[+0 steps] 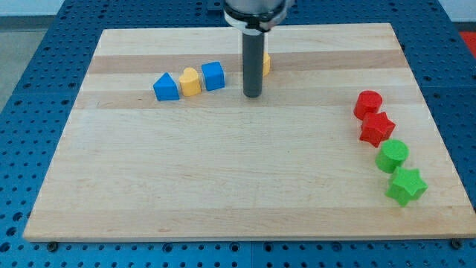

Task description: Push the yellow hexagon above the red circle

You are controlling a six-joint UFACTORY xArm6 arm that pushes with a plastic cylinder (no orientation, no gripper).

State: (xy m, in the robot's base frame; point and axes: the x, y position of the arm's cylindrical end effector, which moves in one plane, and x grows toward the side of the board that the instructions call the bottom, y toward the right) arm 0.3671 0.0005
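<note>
The dark straight rod comes down from the arm's black and silver mount at the view's top, and my tip [253, 95] rests on the pale wooden board [223, 179], which lies on a blue perforated table [30, 89]. Taking my tip as the landmark: the yellow hexagon block [265, 64] sits just behind the rod, up and slightly to the view's right of my tip, and only a thin yellow sliver of it shows past the rod's edge, so I cannot tell whether rod and block touch. The rod has no jaws or fingers, so there is nothing spread, pressed together or pinching; it is a bare stick standing upright. To the view's left of my tip a short row runs leftward: a blue cube-like block [213, 76] nearest, then a small yellow rounded block [190, 82], then a blue triangular block [166, 87], the three nearly touching one another. Well apart to the view's right of my tip, near the board's right edge, is the red circle block [367, 104], with a red star block [377, 129] just below it, a green circle block [392, 156] below that, and a green star block [406, 185] lowest. The yellow hexagon lies far to the view's left of the red circle and higher up the board.
</note>
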